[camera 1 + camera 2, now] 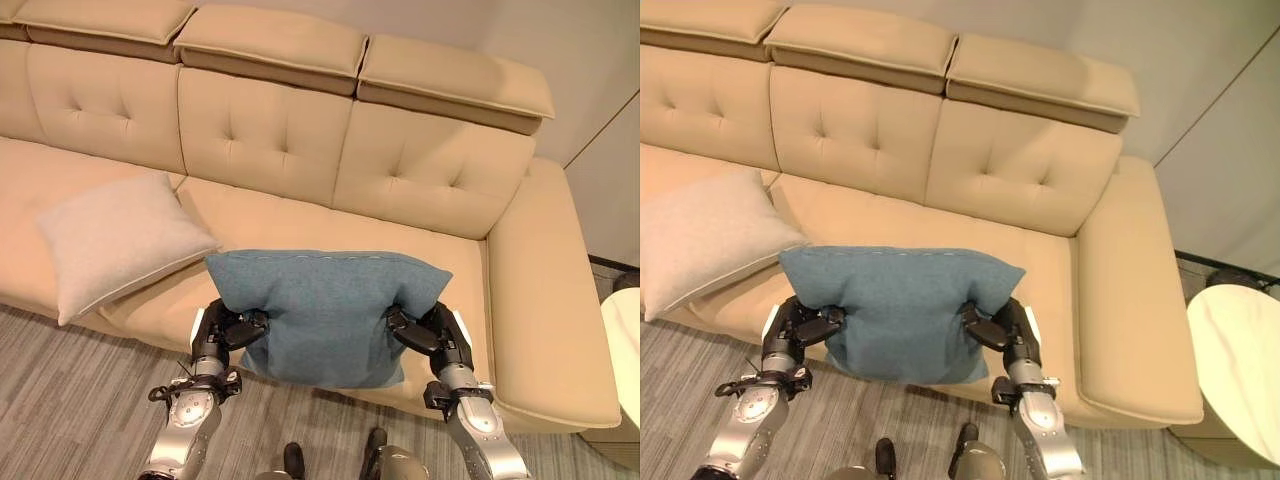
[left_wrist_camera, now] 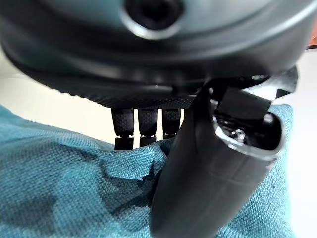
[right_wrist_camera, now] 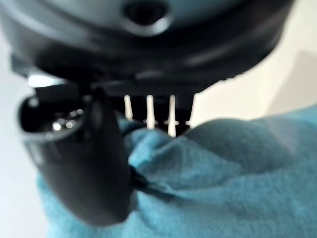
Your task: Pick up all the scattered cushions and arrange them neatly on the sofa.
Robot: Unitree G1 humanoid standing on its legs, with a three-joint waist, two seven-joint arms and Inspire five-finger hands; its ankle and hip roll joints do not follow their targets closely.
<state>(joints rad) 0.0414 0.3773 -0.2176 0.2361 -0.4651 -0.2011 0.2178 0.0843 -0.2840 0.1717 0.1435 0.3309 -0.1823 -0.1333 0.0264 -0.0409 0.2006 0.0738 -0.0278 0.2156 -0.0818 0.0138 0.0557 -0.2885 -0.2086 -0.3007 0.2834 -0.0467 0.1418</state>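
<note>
Left hand [image 1: 222, 330] and right hand [image 1: 432, 335] pinch blue cushion [image 1: 325, 310], seemingly above sofa [image 1: 300, 215]

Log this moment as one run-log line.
blue cushion: pinched at both sides, held over sofa seat front | left robot hand: gripping | right robot hand: gripping | beige cushion: lying on seat

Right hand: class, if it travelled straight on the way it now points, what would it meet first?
Probably the beige sofa's seat, then its tufted backrest. The right hand pinches the square teal fabric cushion and points toward the sofa; depth is unclear.
</note>
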